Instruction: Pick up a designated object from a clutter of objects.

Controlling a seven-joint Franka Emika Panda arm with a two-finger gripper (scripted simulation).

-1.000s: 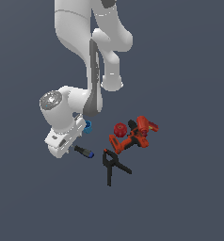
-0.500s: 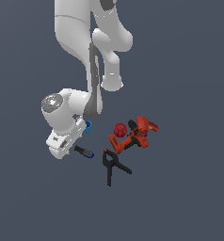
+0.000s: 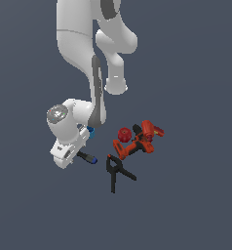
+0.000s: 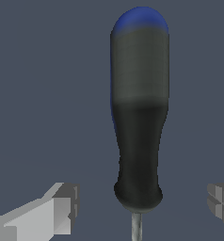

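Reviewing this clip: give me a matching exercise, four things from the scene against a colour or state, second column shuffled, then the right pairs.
Things:
1. screwdriver
2. spring clamp
3. power drill
4. gripper

Colour or state:
A. red-orange
B. black, red-orange jaw tip
C. jaws apart, either side of the handle's base
D. black handle, blue end cap

Pairs: 1-D, 2-B, 3-A, 4-C

Screwdriver (image 3: 88,158) shaft hidden behind tool (image 3: 65,157); blue cup (image 3: 90,130) partly occluded by arm.

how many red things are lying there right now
2: the red knob and the red-orange drill, touching, on the exterior view's right of the arm. Nothing red shows elsewhere but on the clamp's jaw tip, though the arm may hide something.
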